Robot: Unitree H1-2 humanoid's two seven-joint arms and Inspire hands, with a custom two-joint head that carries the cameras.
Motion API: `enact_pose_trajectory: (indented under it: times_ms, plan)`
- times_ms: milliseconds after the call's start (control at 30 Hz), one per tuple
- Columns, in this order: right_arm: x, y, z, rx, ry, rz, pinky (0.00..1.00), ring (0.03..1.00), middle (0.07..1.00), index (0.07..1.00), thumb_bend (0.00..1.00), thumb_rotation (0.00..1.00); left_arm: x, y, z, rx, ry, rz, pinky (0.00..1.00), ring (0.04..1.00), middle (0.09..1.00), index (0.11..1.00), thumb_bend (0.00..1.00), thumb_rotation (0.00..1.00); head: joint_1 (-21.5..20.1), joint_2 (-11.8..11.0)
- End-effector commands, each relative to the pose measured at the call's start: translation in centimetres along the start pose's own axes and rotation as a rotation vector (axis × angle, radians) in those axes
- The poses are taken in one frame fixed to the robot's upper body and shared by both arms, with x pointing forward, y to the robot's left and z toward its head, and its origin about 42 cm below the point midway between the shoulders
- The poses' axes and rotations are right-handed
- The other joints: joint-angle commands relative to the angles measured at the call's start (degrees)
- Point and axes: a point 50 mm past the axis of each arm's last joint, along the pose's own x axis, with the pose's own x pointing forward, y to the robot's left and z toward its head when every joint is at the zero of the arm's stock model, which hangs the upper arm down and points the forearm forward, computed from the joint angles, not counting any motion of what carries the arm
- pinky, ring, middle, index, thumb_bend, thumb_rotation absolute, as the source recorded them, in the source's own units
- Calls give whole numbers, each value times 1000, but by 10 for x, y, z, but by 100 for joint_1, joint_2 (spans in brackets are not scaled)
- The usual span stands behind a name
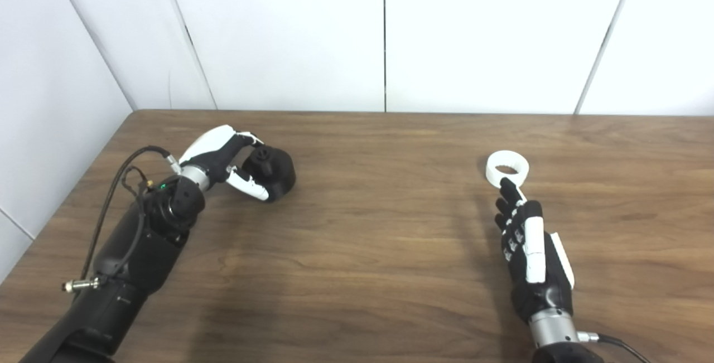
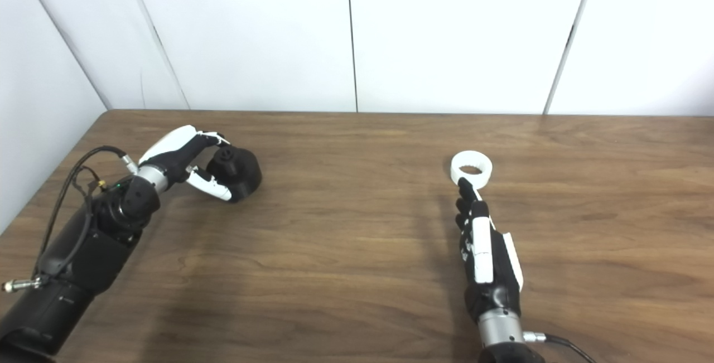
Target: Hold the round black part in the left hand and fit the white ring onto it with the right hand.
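No containers on the table (image 1: 357, 251); just two loose parts on the wood.

Round black part (image 1: 274, 169) sat far left, upright, with a small knob on top. Left hand (image 1: 223, 159) was curled round it: fingers over the far side, thumb (image 1: 249, 185) against the near side. It looked gripped, but the part was resting on the table, not lifted.

White ring (image 1: 507, 169) lay flat on the right side, hole up, well apart from the black part. Right hand (image 1: 530, 246) was stretched out flat toward it, fingers straight and spread, holding nothing. Its fingertips (image 1: 507, 185) overlapped the ring's near rim; cannot tell if they touched.

Both views agreed. The right eye view showed the ring's rim (image 2: 471, 169) slightly clearer of the fingertip.
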Motion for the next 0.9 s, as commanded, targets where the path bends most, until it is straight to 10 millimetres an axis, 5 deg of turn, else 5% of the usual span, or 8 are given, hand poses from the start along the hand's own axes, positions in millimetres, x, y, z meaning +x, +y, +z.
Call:
enact_pose_trajectory:
  times_ms: [0,600,867]
  plan:
    - [-1,3,13,4,-67,15,1000,983,976,934,663,1000,-1,25,10,12,-43,78,903,1000,930,698,835,155,0,2]
    - [0,4,13,1,-60,12,1000,978,972,927,668,1000,-25,1,31,24,-128,-7,983,1000,928,684,863,188,7,57]
    - [0,5,14,-6,-64,11,1000,975,967,923,658,1000,-40,-15,49,42,-198,-58,924,1000,931,680,876,210,13,83]
